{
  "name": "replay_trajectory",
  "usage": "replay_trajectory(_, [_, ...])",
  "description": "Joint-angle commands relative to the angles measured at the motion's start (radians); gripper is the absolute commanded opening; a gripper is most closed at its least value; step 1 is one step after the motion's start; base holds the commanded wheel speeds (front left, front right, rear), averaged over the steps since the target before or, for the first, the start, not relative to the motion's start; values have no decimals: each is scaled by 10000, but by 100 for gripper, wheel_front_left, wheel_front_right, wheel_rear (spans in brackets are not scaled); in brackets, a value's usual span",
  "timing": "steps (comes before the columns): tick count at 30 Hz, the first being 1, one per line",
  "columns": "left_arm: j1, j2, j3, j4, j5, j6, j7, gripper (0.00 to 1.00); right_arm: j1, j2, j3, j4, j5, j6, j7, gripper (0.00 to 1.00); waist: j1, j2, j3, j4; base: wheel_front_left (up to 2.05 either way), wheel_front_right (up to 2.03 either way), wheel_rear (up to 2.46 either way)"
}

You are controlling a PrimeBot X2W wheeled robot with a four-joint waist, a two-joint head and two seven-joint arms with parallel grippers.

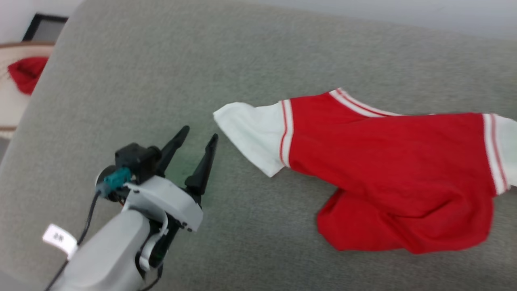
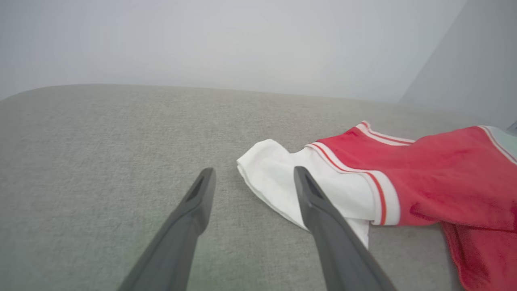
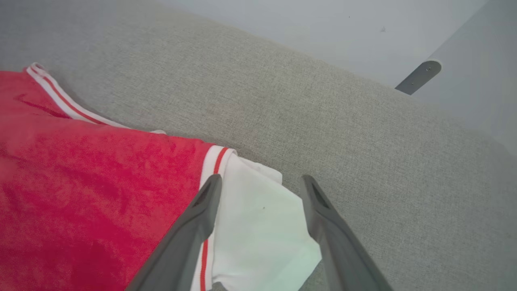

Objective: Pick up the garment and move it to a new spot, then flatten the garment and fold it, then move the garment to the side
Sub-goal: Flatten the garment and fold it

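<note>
The garment (image 1: 396,161) is a red jersey with white sleeves and striped trim, lying rumpled on the grey fabric surface (image 1: 161,81), its lower part bunched under itself. No lettering shows on it. My left gripper (image 1: 201,136) stands open just left of the white sleeve (image 1: 252,133), holding nothing. In the left wrist view the left gripper (image 2: 254,176) is open, its right finger overlapping the sleeve (image 2: 278,178). In the right wrist view my right gripper (image 3: 261,184) is open above the other white sleeve (image 3: 258,230), fingers on either side of it, not closed on it.
At the far left, past the surface's edge, a pale rounded object (image 1: 16,101) holds a red cloth (image 1: 26,72). A dark frame (image 1: 44,26) leans against the wall. A grey metal bracket (image 3: 418,76) shows beyond the far edge.
</note>
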Motion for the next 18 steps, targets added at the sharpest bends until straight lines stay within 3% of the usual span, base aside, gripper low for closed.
replay_trajectory(1, [173, -36, 119, -102, 155, 64, -30, 100, -241, -140, 28, 117, 11, -10, 63, 100, 0, -1, 446, 461, 0, 0, 0])
replay_trajectory(6, [828, -96, 769, -862, 819, 104, -17, 100, -1012, -777, 935, 939, -143, -9, 599, 100, 0, -1, 843, 777, 0, 0, 0])
replay_trajectory(12, [1163, -45, 1302, -1145, 1115, -22, -19, 100, -1031, -1208, 2182, 1277, 681, -10, 1113, 100, 0, -1, 951, 765, 0, 0, 0])
replay_trajectory(18, [1104, 47, 1588, -1391, 1241, -106, -20, 100, -1186, -1575, 2928, 1428, 732, -13, 641, 100, 0, -1, 1229, 634, 0, 0, 0])
